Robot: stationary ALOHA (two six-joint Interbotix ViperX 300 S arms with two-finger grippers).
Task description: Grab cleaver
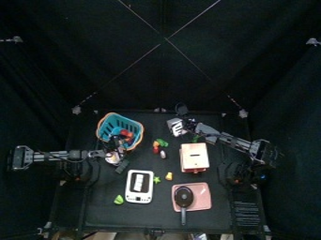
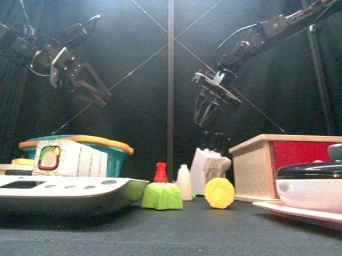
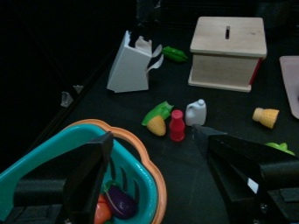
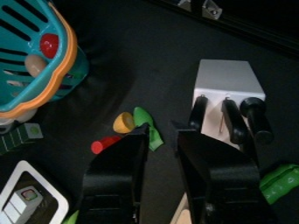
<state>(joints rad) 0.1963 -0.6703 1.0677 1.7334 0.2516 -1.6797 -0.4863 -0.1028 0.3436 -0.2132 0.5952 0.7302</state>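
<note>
The cleaver cannot be singled out among the dark handles (image 4: 233, 118) sticking out of the white knife block (image 4: 228, 83). The right gripper (image 4: 163, 166) hangs just beside that block, fingers spread and empty. The left gripper (image 3: 158, 175) hangs over the teal basket (image 3: 47, 149), fingers spread.

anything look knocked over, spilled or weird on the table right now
Nothing stands out. The white knife block stands with its dark handles slotted in, the teal basket sits level, and the wooden box rests flat. Small toy foods lie scattered between them, none visibly damaged.
</note>
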